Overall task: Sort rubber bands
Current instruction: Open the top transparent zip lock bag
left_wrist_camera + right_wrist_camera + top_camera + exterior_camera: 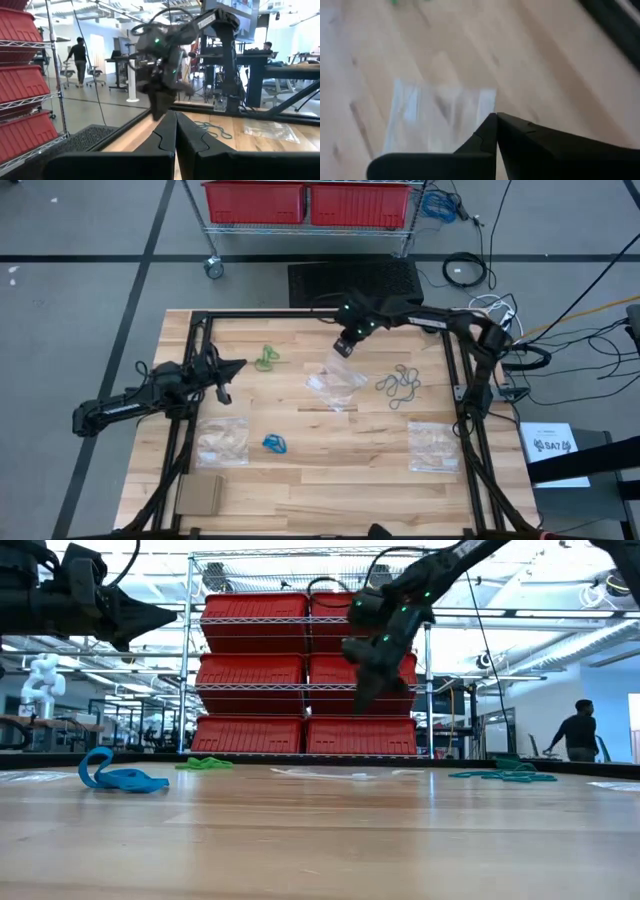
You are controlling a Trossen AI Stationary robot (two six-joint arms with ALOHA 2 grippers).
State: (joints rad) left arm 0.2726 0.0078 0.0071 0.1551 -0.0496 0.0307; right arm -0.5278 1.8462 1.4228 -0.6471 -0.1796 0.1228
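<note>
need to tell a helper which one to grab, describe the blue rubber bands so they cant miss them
Start at the wooden table and find the clear bag near its front left. The blue rubber bands lie just right of that bag. They are the only bright blue cluster; the green ones and grey-teal ones lie farther back.

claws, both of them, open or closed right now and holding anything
Left claw: closed, holding nothing, raised over the table's left side.
Right claw: closed, nothing seen in it, raised above the clear bag mid-table.
</note>
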